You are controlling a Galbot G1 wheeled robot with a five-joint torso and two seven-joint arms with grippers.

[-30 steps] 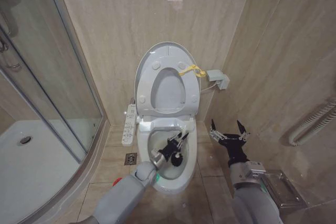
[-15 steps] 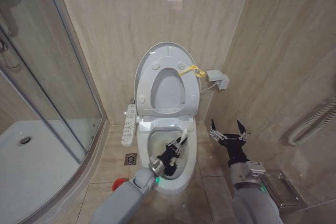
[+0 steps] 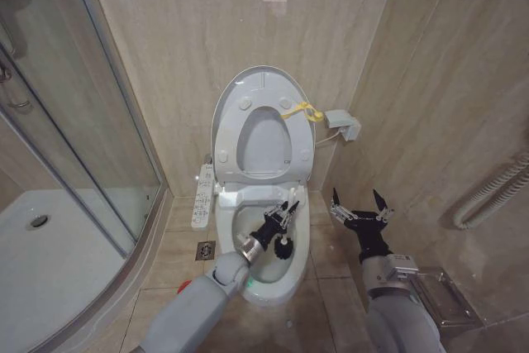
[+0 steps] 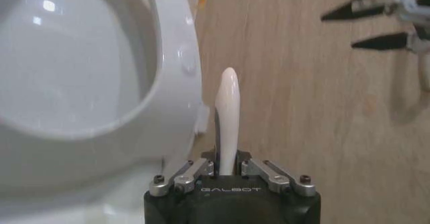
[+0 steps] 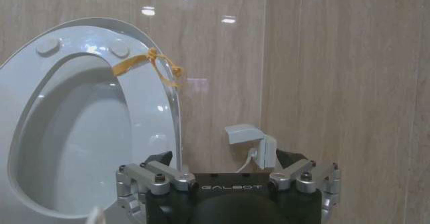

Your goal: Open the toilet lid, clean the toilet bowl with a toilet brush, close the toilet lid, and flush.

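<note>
The toilet lid (image 3: 263,80) stands raised against the back wall, a yellow strap (image 3: 302,111) on its edge, with the seat (image 3: 304,150) raised in front of it. Below lies the open toilet bowl (image 3: 302,241). My left gripper (image 3: 281,214) reaches into the bowl, shut on the toilet brush; its dark bristle head (image 3: 283,245) sits inside the bowl. In the left wrist view the thin white handle (image 4: 227,118) runs out from between the fingers. My right gripper (image 3: 361,202) hangs open to the right of the bowl, holding nothing. The right wrist view faces the lid (image 5: 87,38) and strap (image 5: 151,65).
A glass shower enclosure (image 3: 83,121) and white shower tray (image 3: 50,262) take up the left. The button panel (image 3: 202,196) sits on the bowl's left side, a floor drain (image 3: 206,250) below it and the red holder (image 3: 183,285) near my left arm. A wall box (image 3: 343,124) and hose (image 3: 496,192) stand right.
My left gripper has swept the brush inside the bowl, first toward the front, then back toward the rear. The right arm has not moved.
</note>
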